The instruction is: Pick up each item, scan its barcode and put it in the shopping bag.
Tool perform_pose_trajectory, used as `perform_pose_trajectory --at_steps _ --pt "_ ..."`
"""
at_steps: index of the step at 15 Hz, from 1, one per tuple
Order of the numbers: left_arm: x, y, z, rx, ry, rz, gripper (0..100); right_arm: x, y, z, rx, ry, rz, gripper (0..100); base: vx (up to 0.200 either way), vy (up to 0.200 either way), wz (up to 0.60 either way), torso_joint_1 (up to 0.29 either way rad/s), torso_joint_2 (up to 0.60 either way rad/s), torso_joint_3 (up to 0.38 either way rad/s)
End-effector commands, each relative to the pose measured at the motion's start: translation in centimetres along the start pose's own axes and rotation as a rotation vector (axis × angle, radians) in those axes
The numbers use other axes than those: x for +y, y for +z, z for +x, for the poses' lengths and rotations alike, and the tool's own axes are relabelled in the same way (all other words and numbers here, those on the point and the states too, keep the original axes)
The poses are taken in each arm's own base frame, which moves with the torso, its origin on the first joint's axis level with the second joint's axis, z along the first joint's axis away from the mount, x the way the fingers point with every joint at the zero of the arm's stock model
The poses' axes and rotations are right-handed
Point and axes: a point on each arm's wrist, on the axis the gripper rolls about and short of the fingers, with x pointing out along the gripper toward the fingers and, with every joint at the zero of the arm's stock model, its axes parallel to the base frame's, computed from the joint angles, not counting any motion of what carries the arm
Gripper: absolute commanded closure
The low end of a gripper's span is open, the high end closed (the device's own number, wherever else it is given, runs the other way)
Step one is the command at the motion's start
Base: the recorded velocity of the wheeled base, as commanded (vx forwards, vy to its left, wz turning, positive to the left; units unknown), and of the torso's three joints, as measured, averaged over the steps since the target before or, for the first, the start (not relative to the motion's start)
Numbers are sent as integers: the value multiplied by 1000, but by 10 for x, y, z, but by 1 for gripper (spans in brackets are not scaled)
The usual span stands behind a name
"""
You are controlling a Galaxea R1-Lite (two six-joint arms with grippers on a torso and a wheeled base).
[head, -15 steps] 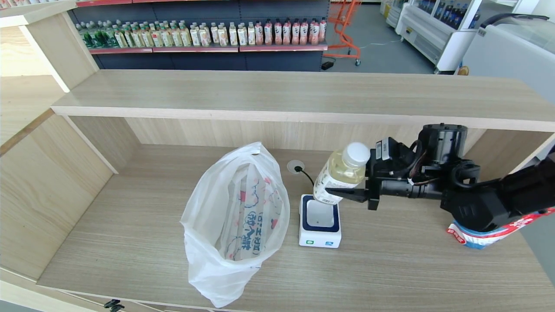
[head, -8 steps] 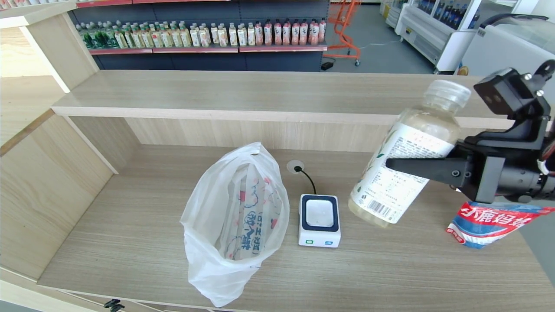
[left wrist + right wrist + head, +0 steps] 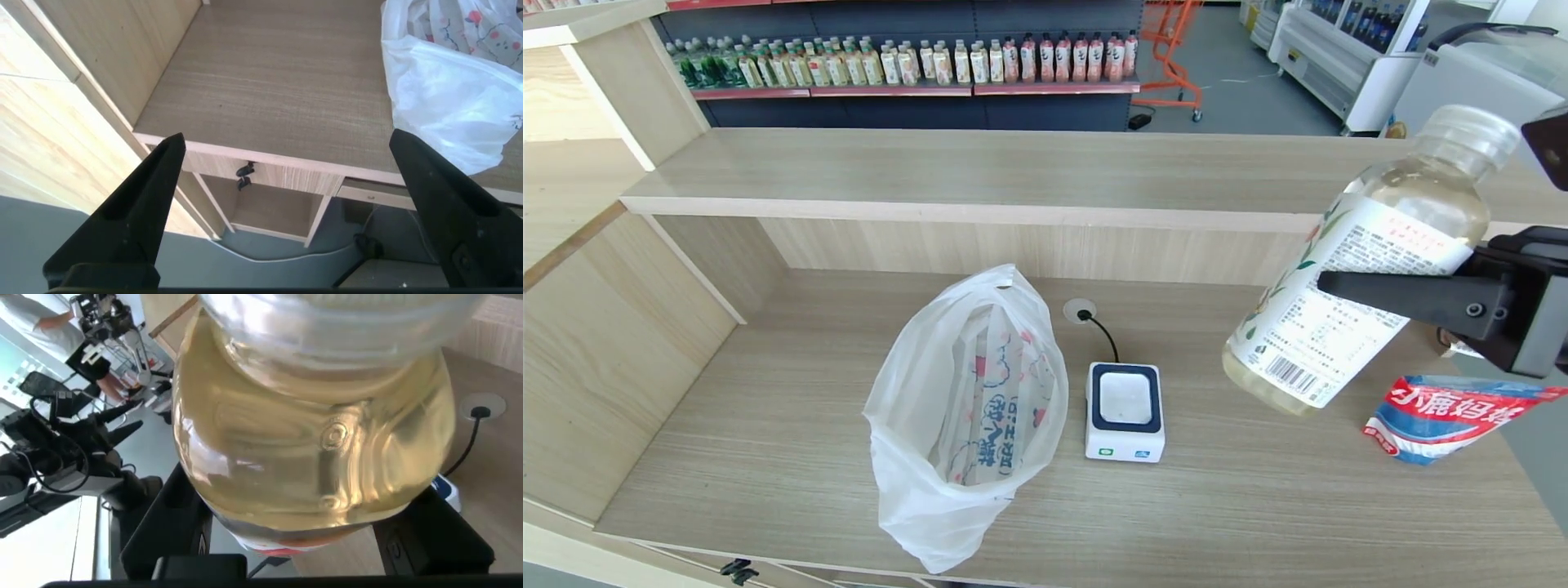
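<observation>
My right gripper point(image 3: 1401, 298) is shut on a clear bottle point(image 3: 1356, 269) of pale yellow drink with a white label, held tilted high at the right, close to the head camera, barcode facing down and left. In the right wrist view the bottle point(image 3: 315, 449) sits between the black fingers. The white scanner point(image 3: 1125, 412) with its dark-framed window rests on the counter, left of and below the bottle. A white plastic shopping bag point(image 3: 968, 416) stands open left of the scanner with its own print showing inside. My left gripper point(image 3: 286, 212) hangs open off the counter's front edge, near the bag point(image 3: 458, 82).
A blue, red and white pouch point(image 3: 1445, 416) lies at the counter's right edge under the right arm. A black cable point(image 3: 1104, 336) runs from the scanner to a grommet in the counter. A raised wooden ledge point(image 3: 1013, 175) spans the back, and a side wall point(image 3: 613, 343) closes the left.
The right gripper has lifted the bottle off the scanner, carrying it up and to the right toward the camera. The pouch that the arm hid now shows. The head view shifted slightly.
</observation>
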Motion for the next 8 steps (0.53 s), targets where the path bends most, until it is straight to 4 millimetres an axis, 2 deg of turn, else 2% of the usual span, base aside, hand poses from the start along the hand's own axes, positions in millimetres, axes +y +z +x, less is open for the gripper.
perform_pose_trajectory --at_steps 1,5,8 --pt "0 0 0 0 1 2 0 4 2 -4 -8 -3 7 100 0 0 0 0 0 0" --pt "0 0 0 0 1 2 0 -1 -8 -15 1 -61 108 100 0 0 0 0 0 0" --pt "0 0 0 0 1 -1 0 -6 -14 -15 12 -79 159 100 0 200 0 4 -1 -2"
